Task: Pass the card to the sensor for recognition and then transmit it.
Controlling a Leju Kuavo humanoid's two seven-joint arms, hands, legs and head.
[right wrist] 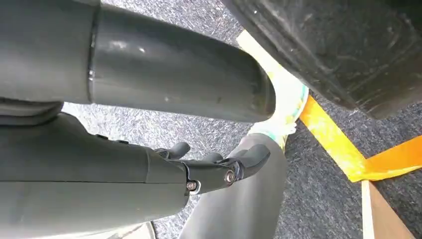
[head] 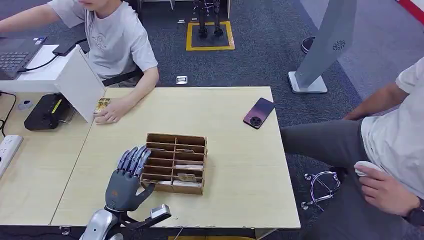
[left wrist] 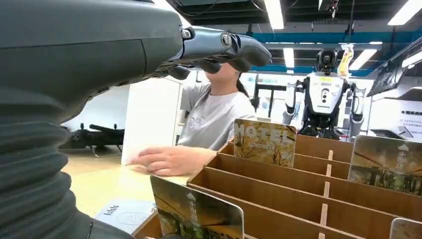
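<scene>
One cardboard organizer (head: 176,162) on the counter (head: 240,165); four cards (left wrist: 264,142) visible standing in its slots in the left wrist view. Left hand (head: 127,177) just beside the organizer, fingers apart, holding nothing. Right hand (right wrist: 219,167) hangs over carpet, fingers loose, empty. One phone (head: 259,112). Two people seated.

A dark phone (head: 258,113) lies camera-up on the wooden table (head: 240,165), well beyond the left hand (head: 126,180) and off to its right, while a person in a grey T-shirt (head: 116,42) sits across from the hand with one palm flat on the tabletop. Farther out to the hand's left, a laptop (head: 15,54), a black box (head: 46,111) and a white power strip (head: 7,150) sit on the neighbouring desk. Far to the hand's right a second person (head: 385,150) sits on a chair, one hand resting on their lap.
</scene>
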